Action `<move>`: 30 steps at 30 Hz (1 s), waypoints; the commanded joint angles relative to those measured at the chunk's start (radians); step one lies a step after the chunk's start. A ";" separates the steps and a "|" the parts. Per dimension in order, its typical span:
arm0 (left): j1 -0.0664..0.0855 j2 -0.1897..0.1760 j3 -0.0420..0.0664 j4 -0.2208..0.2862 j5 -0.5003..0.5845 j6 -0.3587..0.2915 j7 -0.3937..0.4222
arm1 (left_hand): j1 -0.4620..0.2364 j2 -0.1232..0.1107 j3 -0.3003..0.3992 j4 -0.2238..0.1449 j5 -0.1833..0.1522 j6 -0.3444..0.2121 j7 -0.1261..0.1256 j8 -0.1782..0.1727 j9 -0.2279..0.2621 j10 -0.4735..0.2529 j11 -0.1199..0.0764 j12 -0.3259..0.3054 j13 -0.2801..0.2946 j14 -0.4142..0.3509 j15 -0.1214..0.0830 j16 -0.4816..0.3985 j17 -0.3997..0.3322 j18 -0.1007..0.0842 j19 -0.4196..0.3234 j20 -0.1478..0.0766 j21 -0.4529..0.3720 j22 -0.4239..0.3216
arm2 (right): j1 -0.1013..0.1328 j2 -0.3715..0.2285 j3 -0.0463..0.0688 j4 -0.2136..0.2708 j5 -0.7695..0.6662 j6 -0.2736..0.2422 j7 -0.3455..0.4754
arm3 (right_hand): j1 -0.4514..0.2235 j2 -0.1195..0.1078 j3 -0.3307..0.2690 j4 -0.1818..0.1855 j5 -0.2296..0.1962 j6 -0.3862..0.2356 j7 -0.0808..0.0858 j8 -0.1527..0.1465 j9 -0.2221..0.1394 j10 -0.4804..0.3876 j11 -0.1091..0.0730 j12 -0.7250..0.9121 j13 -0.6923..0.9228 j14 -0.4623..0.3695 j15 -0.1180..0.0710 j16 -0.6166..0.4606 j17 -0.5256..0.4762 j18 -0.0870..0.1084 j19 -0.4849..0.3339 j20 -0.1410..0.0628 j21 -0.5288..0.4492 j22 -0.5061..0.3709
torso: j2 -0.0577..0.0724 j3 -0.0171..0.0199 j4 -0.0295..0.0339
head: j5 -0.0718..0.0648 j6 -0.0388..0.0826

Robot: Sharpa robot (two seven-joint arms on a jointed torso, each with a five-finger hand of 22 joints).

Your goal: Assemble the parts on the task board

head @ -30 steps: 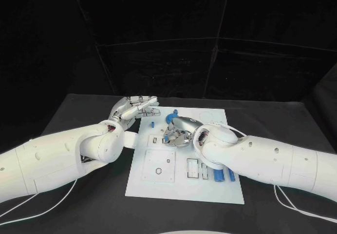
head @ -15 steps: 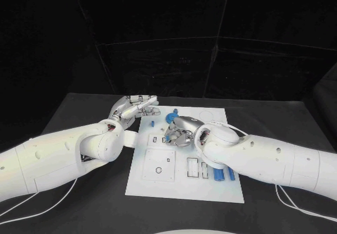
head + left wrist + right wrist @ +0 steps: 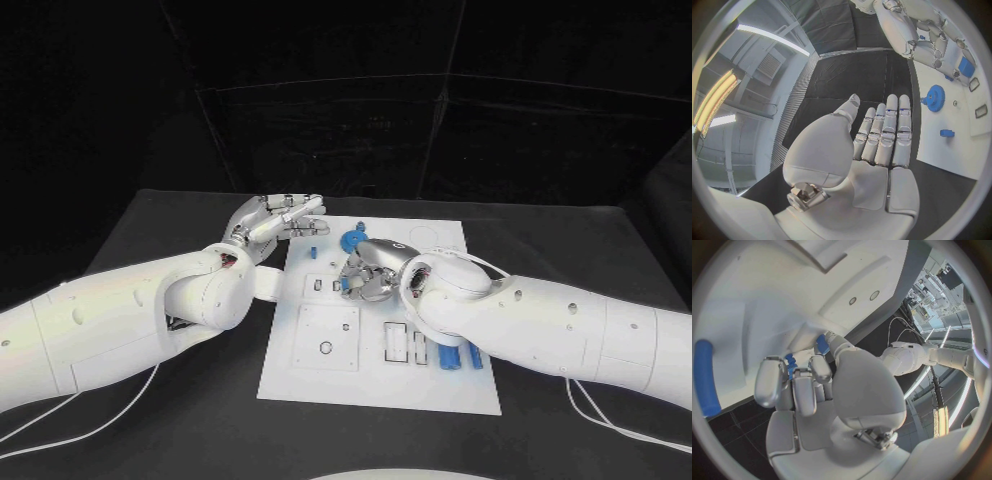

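The white task board (image 3: 378,375) lies in the middle of the black table. My right hand (image 3: 372,270) hovers low over the board's far half, with its fingers curled round a small blue part (image 3: 822,344), which also shows in the left wrist view as a blue part (image 3: 966,66). My left hand (image 3: 274,222) is held flat and open beside the board's far left corner, holding nothing. A blue gear (image 3: 352,240) stands on the board just beyond the right hand. A small blue peg (image 3: 946,133) sits near the left hand's fingertips.
Two long blue parts (image 3: 462,358) lie near the board's right edge, by my right forearm. Several slots and recesses (image 3: 327,340) mark the board's near half. Black table (image 3: 159,235) surrounds the board.
The right hand has shifted only slightly over the board's far half. The left hand stays where it was.
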 commanded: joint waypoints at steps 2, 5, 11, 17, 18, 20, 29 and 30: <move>0.002 0.002 0.001 0.000 0.000 0.008 0.005 | -0.001 0.004 0.000 -0.006 -0.001 0.005 0.002 -0.006 0.000 0.004 0.003 -0.006 0.000 0.005 0.003 -0.007 0.001 0.013 0.007 0.001 -0.003 -0.001 | -0.005 0.000 -0.005 -0.003 -0.012 0.046 -0.029 | -0.006 -0.014 -0.009 0.001 0.003 -0.018 0.002 -0.009 0.000 -0.011 0.003 -0.011 -0.007 0.076 0.006 -0.004 0.124 -0.004 -0.004 0.004 -0.004 -0.002 | 0.000 0.0000 -0.0002 | 0.000 0.000; 0.002 0.002 0.001 0.000 0.000 0.008 0.004 | -0.001 0.004 0.000 -0.006 -0.001 0.005 0.002 -0.006 0.000 0.004 0.003 -0.006 0.000 0.005 0.003 -0.007 0.001 0.013 0.007 0.001 -0.003 -0.001 | -0.005 0.000 -0.005 -0.003 -0.012 0.045 -0.033 | -0.008 -0.015 -0.011 0.002 0.002 -0.023 0.003 -0.012 0.000 -0.013 0.004 -0.013 -0.009 0.076 0.007 -0.004 0.124 -0.004 -0.005 0.006 -0.005 -0.002 | 0.000 -0.0001 0.0003 | -0.001 -0.003; 0.002 0.003 0.001 -0.001 0.000 0.009 0.003 | -0.001 0.004 0.000 -0.006 -0.001 0.005 0.002 -0.006 0.000 0.004 0.003 -0.006 0.000 0.005 0.003 -0.007 0.001 0.013 0.007 0.001 -0.003 -0.001 | -0.005 0.002 -0.005 -0.002 -0.015 0.039 -0.039 | -0.011 -0.017 -0.014 0.003 0.000 -0.028 0.004 -0.014 0.000 -0.016 0.005 -0.017 -0.012 0.076 0.008 -0.005 0.123 -0.004 -0.004 0.007 -0.005 -0.002 | 0.000 0.0002 -0.0003 | -0.003 -0.003; 0.001 0.003 0.001 -0.001 0.000 0.009 0.002 | -0.001 0.004 0.000 -0.006 -0.001 0.005 0.002 -0.006 0.000 0.004 0.003 -0.006 0.000 0.005 0.003 -0.007 0.001 0.013 0.007 0.001 -0.003 -0.001 | -0.005 0.002 -0.005 -0.001 -0.016 0.024 -0.044 | -0.016 -0.018 -0.017 0.006 -0.004 -0.034 0.005 -0.016 0.000 -0.018 0.007 -0.020 -0.015 0.076 0.009 -0.005 0.123 -0.004 -0.005 0.008 -0.005 -0.003 | 0.000 0.0000 0.0001 | -0.004 -0.004; 0.001 0.003 0.001 -0.001 0.000 0.009 0.002 | -0.001 0.004 0.000 -0.006 -0.001 0.005 0.002 -0.006 0.000 0.004 0.003 -0.006 0.000 0.005 0.003 -0.007 0.001 0.013 0.007 0.001 -0.003 -0.001 | -0.005 0.002 -0.005 -0.001 -0.016 0.016 -0.045 | -0.020 -0.020 -0.021 0.008 -0.008 -0.044 0.007 -0.020 0.000 -0.021 0.008 -0.024 -0.018 0.075 0.010 -0.006 0.120 -0.004 -0.005 0.009 -0.006 -0.003 | 0.000 0.0000 0.0001 | -0.004 -0.003; 0.001 0.003 0.001 -0.001 0.000 0.010 0.002 | -0.001 0.004 0.000 -0.006 -0.001 0.005 0.002 -0.006 0.000 0.004 0.003 -0.006 0.000 0.005 0.003 -0.007 0.001 0.013 0.007 0.001 -0.003 -0.001 | -0.005 0.002 -0.005 0.000 -0.016 0.000 -0.045 | -0.031 -0.031 -0.037 0.017 -0.013 -0.100 0.016 -0.028 -0.003 -0.037 0.016 -0.043 -0.035 0.074 0.017 -0.009 0.116 -0.004 -0.004 0.014 -0.005 -0.001 | 0.000 0.0001 -0.0001 | -0.004 -0.003; 0.001 0.003 0.001 -0.006 0.000 0.011 0.000 | -0.001 0.005 -0.001 -0.008 -0.001 0.010 0.000 -0.005 0.001 0.010 0.002 -0.006 0.000 0.006 0.002 -0.011 0.004 0.013 0.012 0.001 -0.004 -0.002 | -0.008 -0.002 -0.005 0.015 0.017 -0.179 0.004 | -0.025 -0.039 -0.109 0.058 0.019 -0.225 0.041 -0.025 -0.001 -0.120 0.039 -0.138 -0.130 0.064 0.035 -0.029 0.084 0.000 -0.017 0.032 -0.018 -0.025 | 0.000 0.0011 -0.0011 | -0.004 0.000; 0.001 0.003 0.001 -0.007 0.000 0.011 0.000 | -0.001 0.005 -0.001 -0.009 -0.001 0.012 -0.001 -0.005 0.001 0.012 0.001 -0.006 0.001 0.006 0.002 -0.012 0.005 0.013 0.012 0.001 -0.005 -0.003 | -0.008 -0.004 -0.005 0.020 0.021 -0.199 0.015 | -0.017 -0.038 -0.116 0.062 0.020 -0.238 0.043 -0.023 -0.001 -0.122 0.040 -0.138 -0.132 0.064 0.037 -0.029 0.084 0.000 -0.018 0.034 -0.019 -0.026 | 0.000 0.0018 -0.0007 | -0.005 0.001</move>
